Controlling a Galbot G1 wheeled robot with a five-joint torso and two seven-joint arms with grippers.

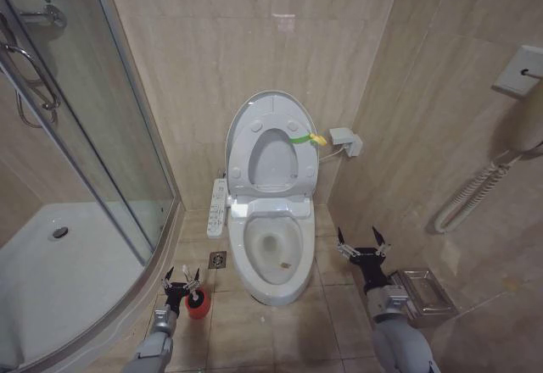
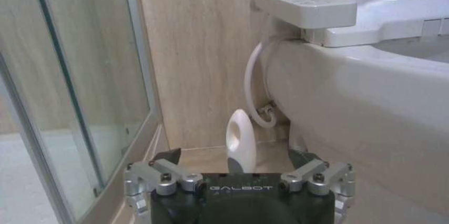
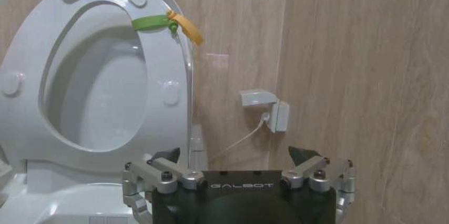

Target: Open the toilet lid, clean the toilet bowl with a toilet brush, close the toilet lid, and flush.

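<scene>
The jaws of the left gripper are spread, and the toilet brush handle is seen upright between them, unclamped, beside the toilet bowl. The right gripper is also held apart, empty, with bare floor below. The toilet lid is raised against the wall.

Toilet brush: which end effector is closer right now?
Left. The left end effector is open right over the toilet brush standing in its red holder left of the toilet bowl. The right end effector is open on the bowl's far side.
</scene>
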